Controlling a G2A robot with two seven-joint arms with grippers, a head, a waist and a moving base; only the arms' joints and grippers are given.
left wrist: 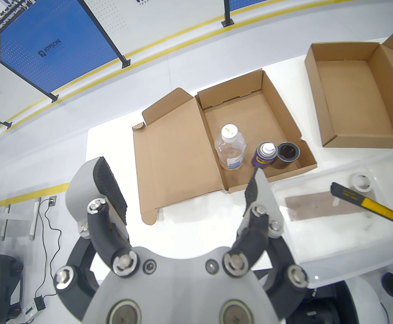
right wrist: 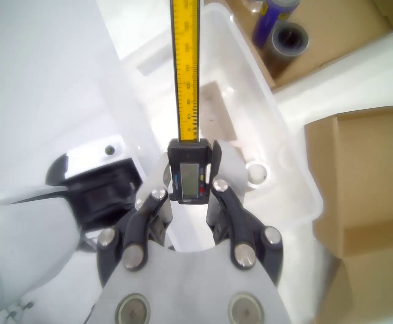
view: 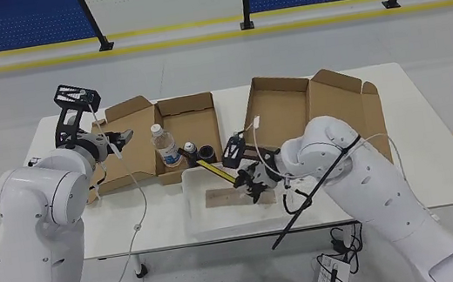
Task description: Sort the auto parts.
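My right gripper (right wrist: pixel 189 167) is shut on a digital caliper (right wrist: pixel 185 92) with a yellow scale and black display head, held above the clear plastic tray (right wrist: pixel 264 92); in the top view the caliper (view: pixel 216 171) slants over the tray's (view: pixel 222 227) left part. A white ring (right wrist: pixel 257 175) lies in the tray, as does a brown sheet (left wrist: pixel 319 205). My left gripper (left wrist: pixel 184 184) hangs open and empty above the left cardboard box's flap (left wrist: pixel 172 153). That box (left wrist: pixel 270 101) holds a clear bottle (left wrist: pixel 230 148), a purple spray can (left wrist: pixel 263 155) and a black cylinder (left wrist: pixel 287 155).
A second open cardboard box (view: pixel 293 112) stands on the white table (view: pixel 440 153) right of centre, with nothing visible inside. Blue panel barriers (view: pixel 6 20) stand on the floor behind.
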